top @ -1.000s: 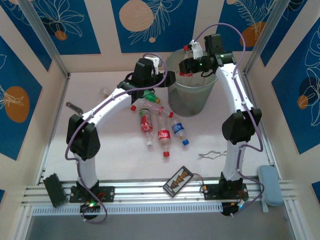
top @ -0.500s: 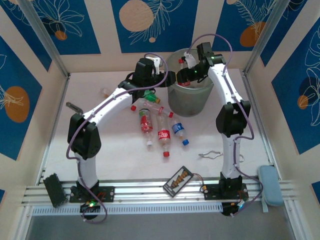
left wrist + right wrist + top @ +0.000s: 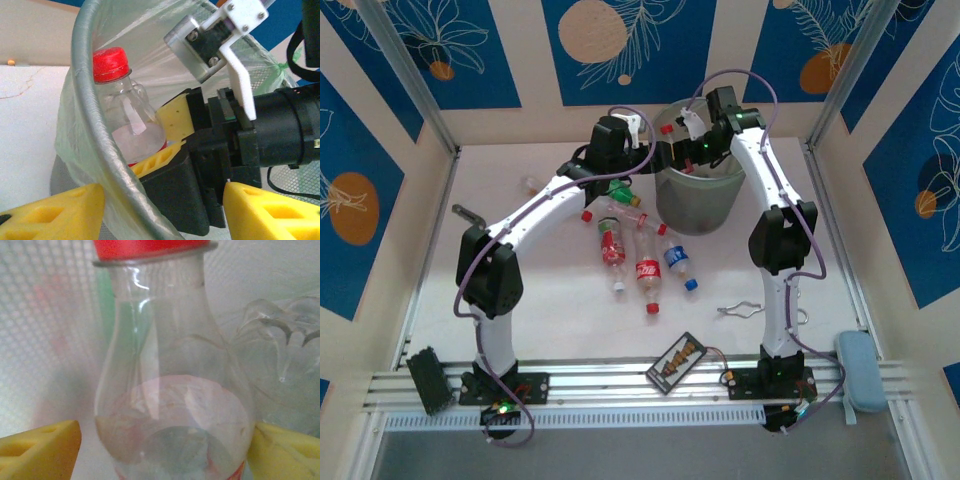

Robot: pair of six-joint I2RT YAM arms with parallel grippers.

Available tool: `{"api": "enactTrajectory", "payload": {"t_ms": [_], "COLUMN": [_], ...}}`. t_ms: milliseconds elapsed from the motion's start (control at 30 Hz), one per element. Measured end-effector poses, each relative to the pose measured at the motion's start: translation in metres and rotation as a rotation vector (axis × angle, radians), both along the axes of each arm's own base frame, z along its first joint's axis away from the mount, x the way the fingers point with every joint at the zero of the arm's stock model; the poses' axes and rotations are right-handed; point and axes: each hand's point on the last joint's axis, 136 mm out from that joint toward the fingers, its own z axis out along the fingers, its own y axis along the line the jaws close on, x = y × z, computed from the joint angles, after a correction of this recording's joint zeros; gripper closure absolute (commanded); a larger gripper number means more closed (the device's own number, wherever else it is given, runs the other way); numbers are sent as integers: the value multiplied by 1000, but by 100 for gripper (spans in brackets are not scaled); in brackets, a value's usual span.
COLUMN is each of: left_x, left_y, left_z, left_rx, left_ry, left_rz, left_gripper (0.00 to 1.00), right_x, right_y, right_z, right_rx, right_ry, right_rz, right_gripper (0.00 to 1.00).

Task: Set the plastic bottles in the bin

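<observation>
Six or so small clear plastic bottles (image 3: 647, 271) lie loose on the pale table (image 3: 540, 310), so we judge most of the job is ahead of us. Taking twelve o'clock as the far wall in the overhead view, the nearest sit about the table's middle: two red-labelled and a blue-labelled bottle (image 3: 677, 257) side by side, with a green bottle (image 3: 619, 190) and a couple more beyond them toward eleven o'clock, partly under the left arm. Farther back, at one o'clock, stands the round translucent grey-green plastic bin (image 3: 705, 205). The left gripper (image 3: 653, 156) hangs just outside its rim on the nine o'clock side, yellow fingers (image 3: 55, 210) spread wide with nothing pinched between them. The right gripper (image 3: 680, 150) is over the bin's mouth, and a red-capped clear bottle (image 3: 122, 120) stands upright between its yellow pads (image 3: 40, 447), inside the rim. A gap shows beside one pad, so the pads look parted, not pinching; we take this bottle to be about to drop in. Another clear plastic shape (image 3: 277, 330) sits behind it, but we cannot tell whether it is a binned bottle or the liner.
</observation>
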Motion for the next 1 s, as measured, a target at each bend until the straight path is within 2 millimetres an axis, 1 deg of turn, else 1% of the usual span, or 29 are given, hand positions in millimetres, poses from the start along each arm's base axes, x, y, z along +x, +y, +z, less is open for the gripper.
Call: {"api": "enactTrajectory", "payload": {"t_ms": [67,167,267,333,400,467,533,600,667,767,833,933,1000], "left_x": [0,1,1,0,0,0,0,0,0,0,0,-4,-9], "left_y": [0,1,0,0,0,0,0,0,0,0,1,3,6], "left_z": [0,1,2,2,2,2,2,2,2,1,2,3,8], "left_rx": [0,-5,-9,-9,-10,-10,-10,-10,-10,-10,-10,-6,-10], "left_ry": [0,0,0,1,2,2,2,3,4,5,4,1,-9], "left_rz": [0,-2,-2,-5,-7,-8,-8,-8,-7,-8,-7,-9,-9], "left_gripper": [36,36,36,35,35,35,34,32,28,21,15,10,7], "right_x": [0,-1,-3,-8,-16,-28,-43,-55,-66,-76,-80,-92,-103], "right_y": [-2,-8,-19,-26,-33,-40,-45,-50,-56,-71,-88,-107,-115], "right_z": [9,33,60,83,105,126,147,160,168,171,168,160,154], "right_rx": [1,-6,-6,10,26,43,65,88,106,128,145,170,179], "right_ry": [-17,-67,-118,-157,-200,-244,-293,-331,-352,-365,-363,-365,-370], "right_rz": [-11,-39,-83,-113,-141,-166,-188,-211,-237,-312,-379,-458,-486], "right_gripper": [12,9,7,6,4,1,1,1,1,1,1,1,1]}}
